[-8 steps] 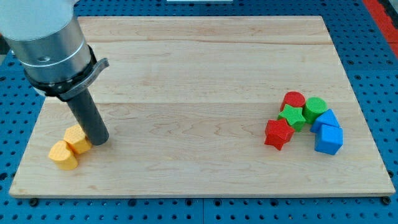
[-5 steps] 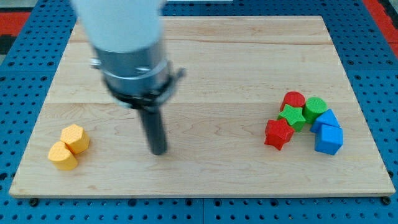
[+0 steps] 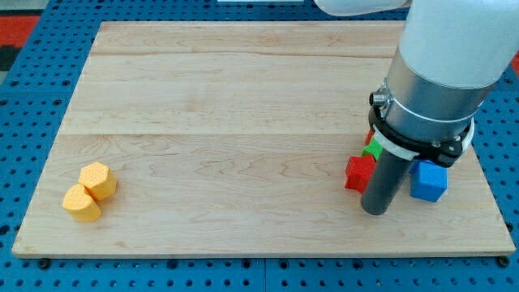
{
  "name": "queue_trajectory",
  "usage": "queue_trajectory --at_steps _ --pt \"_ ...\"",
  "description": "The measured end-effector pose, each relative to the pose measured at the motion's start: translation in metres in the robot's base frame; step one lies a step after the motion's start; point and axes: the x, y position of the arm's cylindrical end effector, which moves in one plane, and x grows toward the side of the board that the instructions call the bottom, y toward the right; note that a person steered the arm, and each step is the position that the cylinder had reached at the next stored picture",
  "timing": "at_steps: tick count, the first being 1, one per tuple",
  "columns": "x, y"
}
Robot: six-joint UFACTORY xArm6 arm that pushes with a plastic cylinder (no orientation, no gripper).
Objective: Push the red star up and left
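The red star (image 3: 358, 173) lies at the view's lower right on the wooden board (image 3: 243, 122). My tip (image 3: 375, 209) rests on the board just below and right of the red star, close to it or touching; I cannot tell which. The rod and the arm's body hide the right part of the star and most of the cluster behind it. A green block (image 3: 373, 149) shows as a sliver above the star. A blue block (image 3: 428, 181) sits right of the rod.
Two yellow blocks (image 3: 89, 191) lie touching each other at the view's lower left. A sliver of a red block (image 3: 369, 137) shows above the green one. The board's bottom edge is a little below my tip.
My tip has swept from the board's left side, beside the yellow blocks, across to the right, and now stands by the red star. No block has visibly moved.
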Motion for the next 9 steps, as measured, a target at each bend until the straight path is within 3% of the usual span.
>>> queue_trajectory --at_steps 5,9 --pt "-0.037 0.015" --pt "-0.060 -0.047"
